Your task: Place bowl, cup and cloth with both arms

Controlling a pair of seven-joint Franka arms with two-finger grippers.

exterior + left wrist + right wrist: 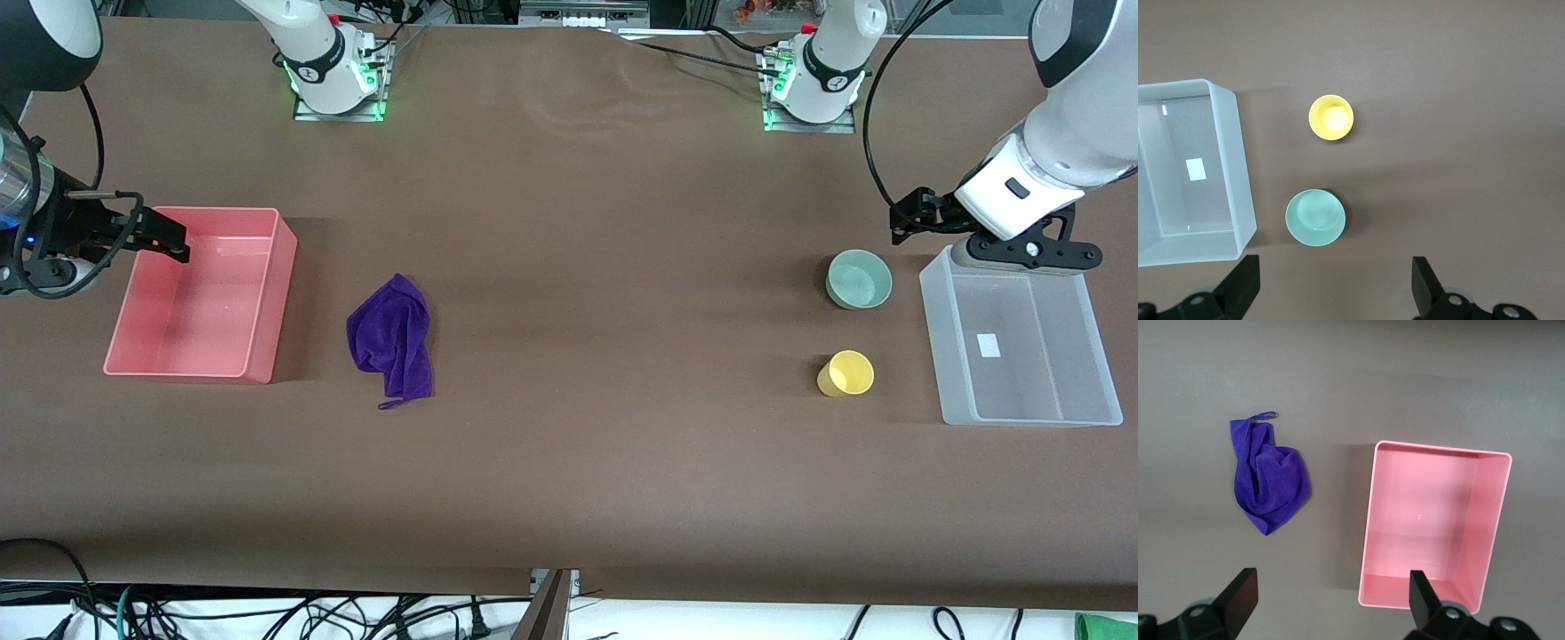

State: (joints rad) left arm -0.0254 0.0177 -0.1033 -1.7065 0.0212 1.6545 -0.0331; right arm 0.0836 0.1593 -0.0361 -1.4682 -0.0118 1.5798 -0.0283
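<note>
While nothing is gripped yet, you're at the very start: all three items sit loose on the brown table. Take the pink bin as your landmark, at the right arm's end of the table. It's empty. The clear bin sits well apart from it at the left arm's end, also empty.

The cloth lies crumpled just beside the pink bin, toward the table's middle, loop at the corner nearest the front camera. The bowl and cup are well apart from the pink bin, right beside the clear bin. Both are upright, and the cup is nearer the front camera than the bowl.

The right gripper hangs over the pink bin's rim; the right wrist view shows its fingers spread wide, holding nothing. The left gripper hovers over the table between the clear bin and the bowl, fingers parted, empty.

Likely next: you send the right gripper over the cloth and down onto a raised fold. The left gripper needs to drop onto the bowl's rim, one finger inside. Watch that the smooth wall doesn't slip.
</note>
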